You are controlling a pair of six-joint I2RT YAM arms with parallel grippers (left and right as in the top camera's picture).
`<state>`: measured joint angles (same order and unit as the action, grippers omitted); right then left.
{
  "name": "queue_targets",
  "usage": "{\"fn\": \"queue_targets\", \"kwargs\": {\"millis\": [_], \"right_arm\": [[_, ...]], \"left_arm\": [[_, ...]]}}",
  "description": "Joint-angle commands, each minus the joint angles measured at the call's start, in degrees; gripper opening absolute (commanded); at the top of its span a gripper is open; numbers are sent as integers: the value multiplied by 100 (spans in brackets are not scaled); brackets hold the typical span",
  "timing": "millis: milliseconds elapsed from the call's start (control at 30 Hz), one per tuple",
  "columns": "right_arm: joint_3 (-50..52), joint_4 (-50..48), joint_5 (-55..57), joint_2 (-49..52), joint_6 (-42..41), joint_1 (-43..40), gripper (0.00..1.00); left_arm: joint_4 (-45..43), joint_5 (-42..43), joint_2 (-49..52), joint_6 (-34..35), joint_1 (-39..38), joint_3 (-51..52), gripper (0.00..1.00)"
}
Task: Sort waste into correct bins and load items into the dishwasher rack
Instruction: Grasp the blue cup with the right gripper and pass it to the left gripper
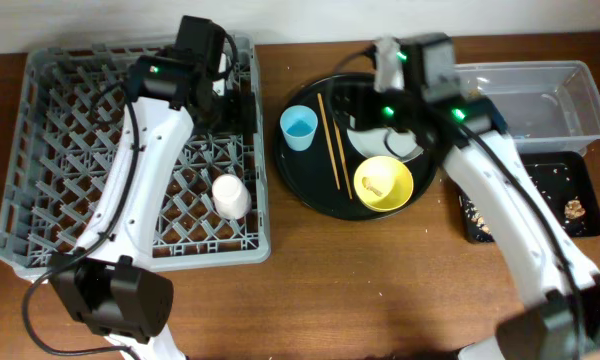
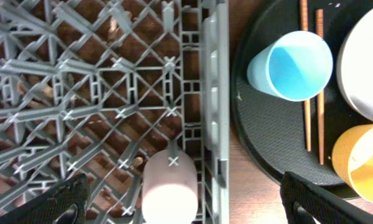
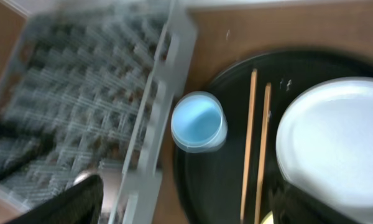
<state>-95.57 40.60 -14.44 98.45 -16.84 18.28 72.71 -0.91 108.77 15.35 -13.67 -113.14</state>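
Chopsticks point(image 1: 331, 140) side by side, long axis far-to-near, between blue cup point(image 1: 298, 127) and plate point(image 3: 336, 149); left fingers point(image 2: 50, 205) and right fingers point(image 3: 68, 202) spread wide, empty

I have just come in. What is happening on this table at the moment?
Two robot arms are clearing a table. The left arm hangs over the grey dishwasher rack, jaws open and empty; a pale pink-white cup already sits in it. The right arm, jaws also open, is above the round black tray, which holds the blue cup, two chopsticks, plate and yellow bowl. Crumbs lie in the shallow black tray beside the clear tub.
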Motion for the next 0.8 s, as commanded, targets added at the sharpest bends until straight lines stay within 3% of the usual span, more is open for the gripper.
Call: {"fn": "queue_targets", "kwargs": {"millis": [0, 33, 133, 200, 267, 367, 433, 500, 533, 567, 633, 667, 700, 767], "right_arm": [[-935, 315, 918, 1290, -195, 240, 85], [-1163, 289, 916, 1746, -245, 269, 85], [-1200, 35, 914, 2579, -350, 271, 71], [-1200, -55, 905, 2806, -339, 289, 68], [-1200, -96, 894, 3032, -341, 315, 59], [-1196, -90, 881, 3053, -341, 315, 29], [-1113, -35, 654, 3056, -343, 339, 22], [-1034, 35, 651, 3056, -341, 385, 4], [-1040, 120, 621, 3021, -341, 382, 4], [-1040, 155, 546, 2973, -341, 365, 4], [-1051, 481, -254, 2483, -339, 168, 4], [-1051, 728, -743, 2151, -330, 7, 4], [-1051, 962, -1226, 1779, -225, -214, 4], [-1049, 1635, -2487, 1088, 549, -789, 4]], "left_arm": [[20, -157, -24, -66, 289, -92, 97], [22, -236, -24, 59, 459, -92, 97], [-2, -236, -24, 133, 813, -92, 97], [-42, -238, -24, 133, 828, -92, 97], [-55, -236, -9, 133, 828, -92, 97], [-66, -236, -2, 133, 826, -90, 97], [-63, -234, -2, 133, 826, -90, 97], [-63, -234, -2, 133, 826, -90, 97], [-66, -234, -2, 133, 826, -90, 96], [-68, -234, -2, 133, 826, -90, 95], [-57, -164, -2, 131, 828, -90, 65], [-15, 39, -2, 129, 828, -90, 65], [50, 452, -2, 127, 828, -90, 72], [-7, 2173, 4, -719, 826, 4, 92]]}}
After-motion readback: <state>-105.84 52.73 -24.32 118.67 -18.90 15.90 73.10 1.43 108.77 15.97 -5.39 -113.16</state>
